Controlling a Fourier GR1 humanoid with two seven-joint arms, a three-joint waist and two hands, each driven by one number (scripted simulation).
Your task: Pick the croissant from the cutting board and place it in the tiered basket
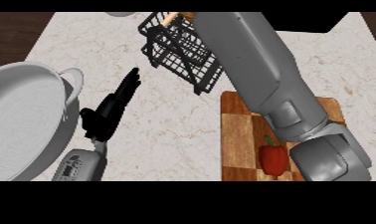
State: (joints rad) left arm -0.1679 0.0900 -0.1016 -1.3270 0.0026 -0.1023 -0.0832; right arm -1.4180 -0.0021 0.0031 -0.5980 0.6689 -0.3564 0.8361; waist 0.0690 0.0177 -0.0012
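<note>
Two grey forearms reach over a pale marble counter (183, 128). One, the right arm (257, 63), stretches to the black wire tiered basket (180, 51), its hand hidden at the basket's top, so whether its fingers grip cannot be told. A tan scrap at the basket's upper rim may be the croissant (170, 17). Beside a large silver pan (33, 118), the left hand (110, 108) rests with fingers straight. On the checkered cutting board (238, 133) lies a red bell pepper (273, 158).
</note>
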